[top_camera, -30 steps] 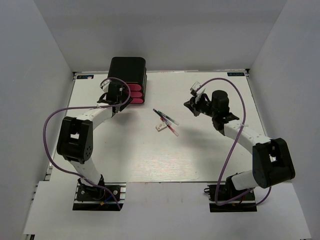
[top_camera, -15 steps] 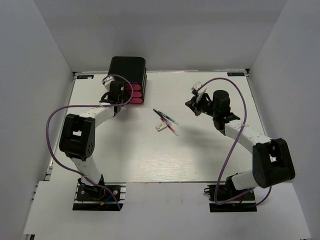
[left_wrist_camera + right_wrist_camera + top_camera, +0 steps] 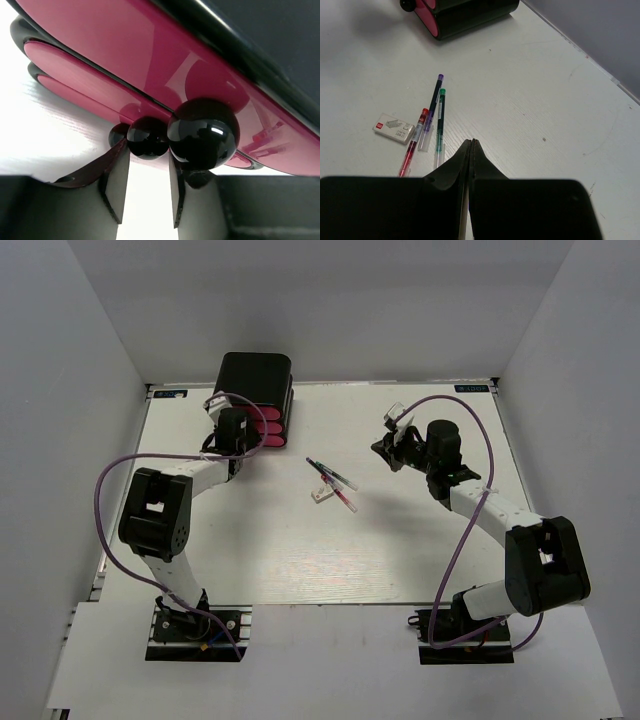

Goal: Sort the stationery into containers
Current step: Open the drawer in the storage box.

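Note:
The black cabinet holds three stacked pink drawers with round black knobs. My left gripper is pressed up to the drawer fronts. In the left wrist view my left gripper has its jaws against both sides of the middle knob, with a larger knob just to the right. At mid-table lie three thin pens and a small white block. My right gripper hovers shut and empty just right of the red pen, purple pen, green pen and white block.
The cabinet stands at the table's far left, against the back edge. Grey walls close in the table on three sides. Purple cables loop from both arms over the table.
My left gripper has edged closer to the drawers and its jaws have narrowed onto the knob. The right arm and the pens have not moved.

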### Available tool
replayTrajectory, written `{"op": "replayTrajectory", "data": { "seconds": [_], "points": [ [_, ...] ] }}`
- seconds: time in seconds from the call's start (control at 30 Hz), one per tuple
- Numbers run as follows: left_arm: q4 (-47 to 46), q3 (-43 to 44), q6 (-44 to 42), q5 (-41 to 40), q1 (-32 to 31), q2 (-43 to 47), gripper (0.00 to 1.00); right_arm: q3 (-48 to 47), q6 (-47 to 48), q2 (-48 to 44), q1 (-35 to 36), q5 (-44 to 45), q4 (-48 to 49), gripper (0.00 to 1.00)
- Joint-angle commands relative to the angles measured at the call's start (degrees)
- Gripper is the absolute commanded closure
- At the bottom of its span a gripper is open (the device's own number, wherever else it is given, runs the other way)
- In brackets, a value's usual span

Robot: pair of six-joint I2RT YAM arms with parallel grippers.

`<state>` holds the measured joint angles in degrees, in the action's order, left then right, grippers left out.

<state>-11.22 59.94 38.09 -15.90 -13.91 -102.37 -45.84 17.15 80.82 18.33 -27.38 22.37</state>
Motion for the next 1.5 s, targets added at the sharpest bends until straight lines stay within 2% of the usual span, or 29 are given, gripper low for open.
{"op": "replayTrajectory", "data": {
  "seconds": [0.0, 0.3, 0.67, 0.73, 0.8, 0.87, 0.9, 0.93, 0.97, 1.0, 1.07, 1.2, 1.3, 1.33, 1.47],
  "points": [
    [-5.20, -2.45, -1.44, -1.85, 0.38, 2.00, 0.60, 0.14, 0.78, -0.92, -0.48, -0.31, 1.36, 1.00],
    [-8.29, -4.92, -2.31, 0.07, 0.38, 3.66, 0.76, 0.40, 0.78, -1.10, -0.57, -0.31, 1.45, 1.00],
    [-10.13, -16.34, -0.64, 3.06, -0.15, 11.03, 0.76, 1.11, 1.66, -1.54, -0.66, -1.62, 1.36, 1.00],
    [-10.13, -18.63, -0.64, 3.07, -0.15, 12.71, 0.76, 1.37, 2.54, -1.54, -0.49, -2.24, 0.75, 0.94],
    [-9.61, -19.77, -0.64, 3.07, -0.15, 14.81, 0.76, 1.02, 3.76, -1.10, -0.49, -4.17, -0.56, 0.80],
    [-9.61, -20.66, -0.64, 3.07, -0.15, 15.36, 0.72, 0.85, 4.56, -0.31, -0.40, -6.89, -2.76, 0.66],
    [-9.61, -20.66, -0.64, 3.07, -0.15, 15.96, 0.68, -0.11, 6.74, 0.13, -0.14, -7.68, -3.55, 0.55],
    [-9.00, -20.66, -0.64, 3.07, -0.15, 15.97, 0.61, -0.38, 7.37, 0.83, 0.04, -8.48, -6.17, 0.50],
    [-8.30, -19.96, -1.17, 3.07, -0.15, 15.97, 0.45, -0.82, 7.98, 2.05, 0.39, -11.18, -6.89, 0.45],
    [-7.77, -19.08, -1.17, 3.07, -0.15, 15.97, 0.37, -2.83, 9.30, 3.37, 0.65, -12.08, -8.99, 0.40],
    [-6.54, -18.38, -1.17, 3.07, -0.15, 15.97, 0.25, -6.77, 10.79, 6.27, 1.44, -13.67, -12.87, 0.39],
    [-5.22, -18.37, -1.17, 3.07, -0.15, 17.89, 0.17, -13.54, 15.27, 12.59, 3.02, -15.33, -19.72, 0.40],
    [-4.60, -18.90, -1.17, 3.07, -0.15, 20.96, 0.17, -17.51, 25.62, 16.12, 4.60, -21.82, -31.20, 0.42],
    [-4.07, -19.77, -1.17, 3.07, -0.15, 22.02, 0.17, -19.09, 36.62, 17.52, 4.96, -24.02, -36.64, 0.42],
    [-1.97, -23.02, -1.17, 3.68, -0.15, 27.46, 0.16, -25.06, 53.12, 22.18, 7.77, -25.09, -50.88, 0.42]
  ]
}}
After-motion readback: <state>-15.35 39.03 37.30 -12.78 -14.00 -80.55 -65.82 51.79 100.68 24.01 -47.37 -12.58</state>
